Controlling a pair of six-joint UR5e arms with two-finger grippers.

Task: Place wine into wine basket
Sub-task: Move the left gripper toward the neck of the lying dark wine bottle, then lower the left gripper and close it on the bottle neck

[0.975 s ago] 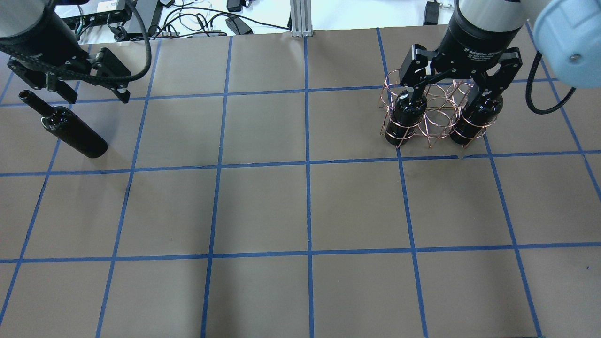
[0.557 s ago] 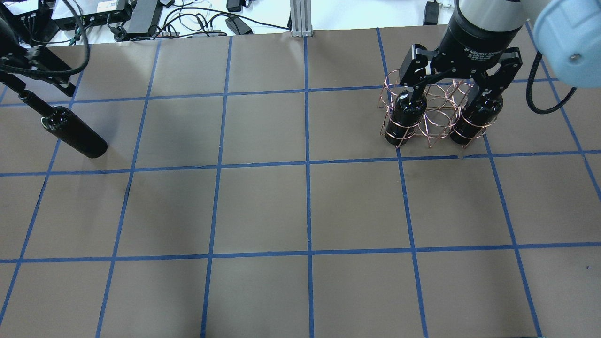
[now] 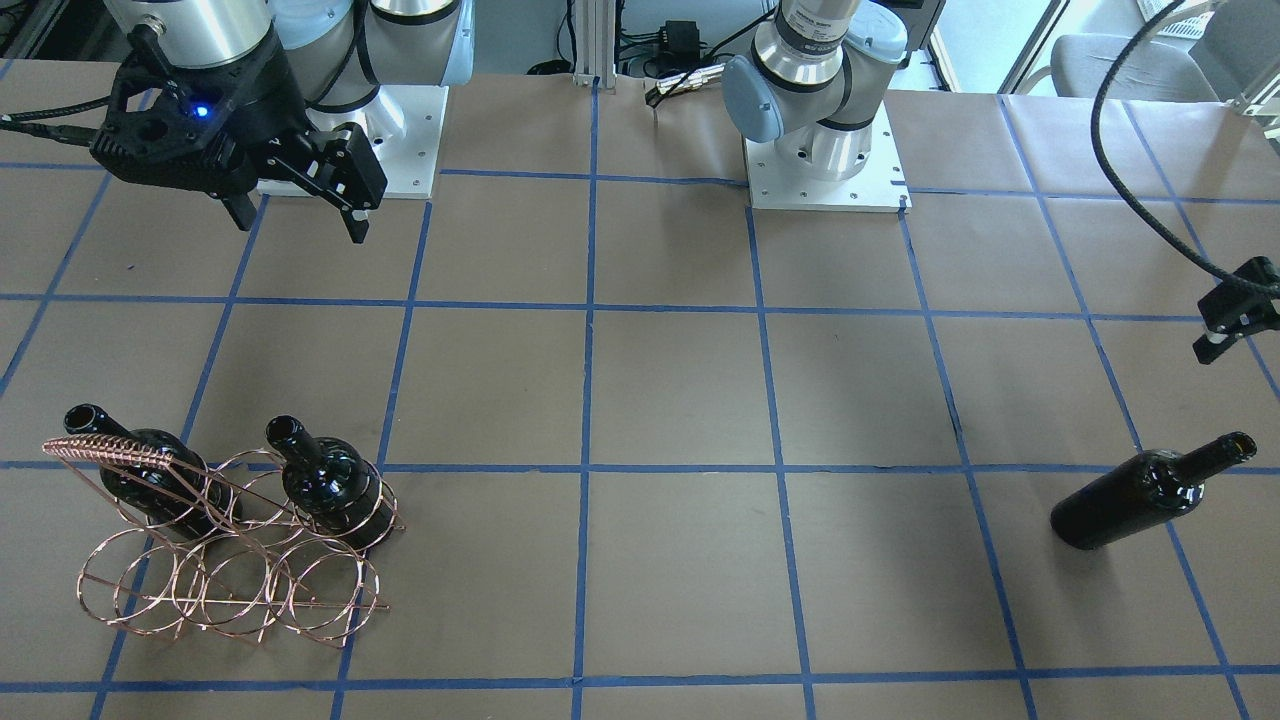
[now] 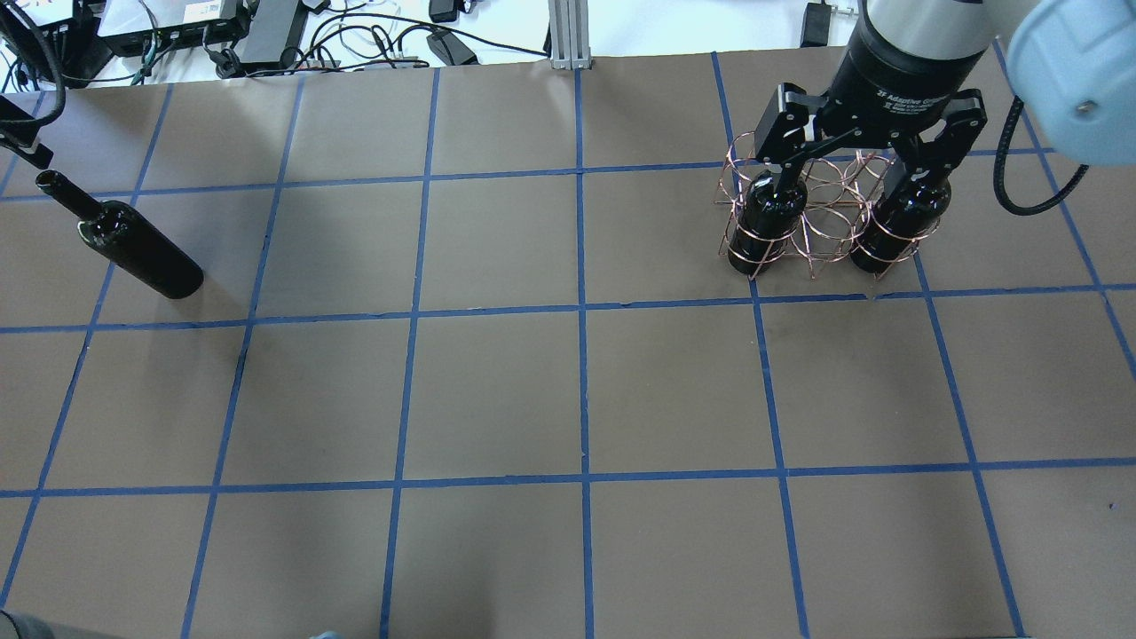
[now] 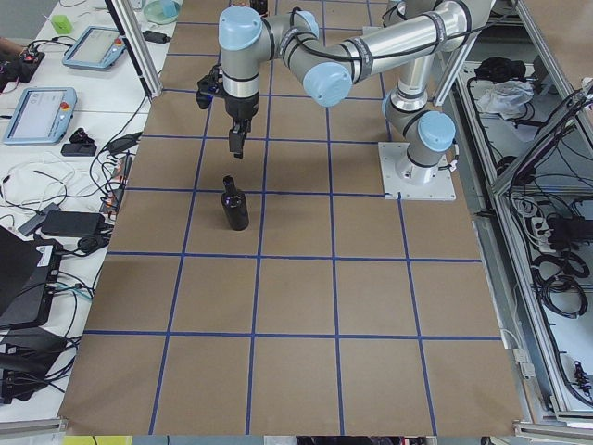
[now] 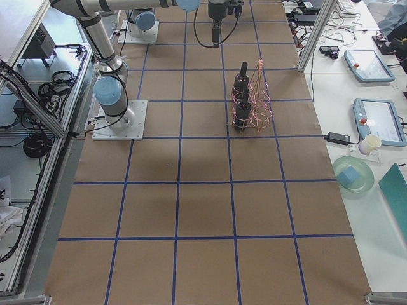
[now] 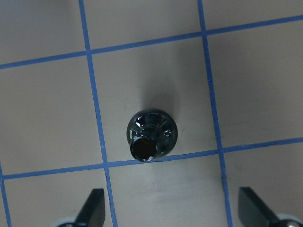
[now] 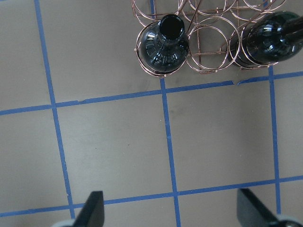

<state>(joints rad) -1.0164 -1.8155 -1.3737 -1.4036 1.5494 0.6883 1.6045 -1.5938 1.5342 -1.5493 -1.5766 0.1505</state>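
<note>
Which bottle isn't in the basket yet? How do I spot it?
On the brown table with blue lines, look at the end far from the copper wire basket. A black bottle stands there alone; the other two bottles sit in its rings.

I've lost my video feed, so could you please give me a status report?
Left claw and right claw open, empty. Third bottle upright, outside wine basket. Nothing blocking.

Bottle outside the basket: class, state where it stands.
The bottle stands upright at the overhead view's far left, on the robot's left side, far from the basket, near the open left pincer.
</note>
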